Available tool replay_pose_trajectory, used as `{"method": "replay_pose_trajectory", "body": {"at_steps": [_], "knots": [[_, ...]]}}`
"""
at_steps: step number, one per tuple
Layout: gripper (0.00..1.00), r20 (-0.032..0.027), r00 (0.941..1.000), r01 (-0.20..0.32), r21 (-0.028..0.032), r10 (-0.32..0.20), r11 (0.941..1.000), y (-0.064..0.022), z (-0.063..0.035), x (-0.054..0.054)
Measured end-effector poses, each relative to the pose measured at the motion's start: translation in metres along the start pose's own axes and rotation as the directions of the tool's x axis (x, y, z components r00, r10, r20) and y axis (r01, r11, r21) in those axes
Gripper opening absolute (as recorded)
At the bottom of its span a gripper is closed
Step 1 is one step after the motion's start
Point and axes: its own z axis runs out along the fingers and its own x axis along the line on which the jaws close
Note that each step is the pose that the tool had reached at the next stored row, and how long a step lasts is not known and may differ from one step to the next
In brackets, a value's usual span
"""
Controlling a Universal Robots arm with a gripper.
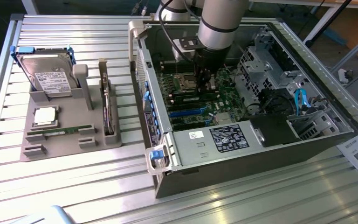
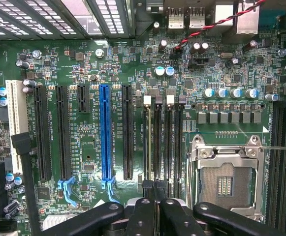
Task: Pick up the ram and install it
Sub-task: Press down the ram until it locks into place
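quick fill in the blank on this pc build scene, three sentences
One long slot on the motherboard is coloured ___.
The processor socket is ___, with no chip in it.
The hard drive sits in a ___ tray beside the case.
Missing words: blue; empty; gray

Slatted metal table, grey parts holder, open computer case

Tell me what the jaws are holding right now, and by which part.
Cannot be told. The jaws stand shut over the memory slots; a thin pale edge in one slot reaches them, possibly the ram.
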Motion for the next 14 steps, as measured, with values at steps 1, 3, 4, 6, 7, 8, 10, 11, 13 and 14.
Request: {"method": "replay_pose_trajectory", "body": {"at_steps": [1,3,4,6,7,8,10,11,13,14], "knots": [[0.10,0.0000,1.0000,0.000,0.0000,0.000,1.0000,0.0000,0.0000,0.0000],[0.10,0.0000,1.0000,0.000,0.0000,0.000,1.0000,0.0000,0.0000,0.0000],[0.10,-0.0001,1.0000,0.000,0.0000,0.000,1.0000,0.0000,-0.0001,0.0000],[0.10,-0.0001,1.0000,0.000,0.0000,0.000,1.0000,-0.0001,-0.0012,-0.0001],[0.10,0.0001,1.0000,0.000,-0.0001,0.000,1.0000,-0.0002,-0.0017,-0.0001],[0.10,-0.0003,1.0000,0.000,-0.0005,0.000,1.0000,-0.0002,-0.0028,-0.0001],[0.10,-0.0008,1.0000,0.000,-0.0009,0.000,1.0000,-0.0003,-0.0042,-0.0001],[0.10,-0.0009,1.0000,0.000,-0.0011,0.000,1.0000,-0.0004,-0.0050,0.0000],[0.10,-0.0012,1.0000,0.000,-0.0014,0.000,1.0000,-0.0005,-0.0069,0.0000],[0.10,-0.0013,1.0000,0.000,-0.0015,0.000,1.0000,-0.0006,-0.0081,0.0000]]}}
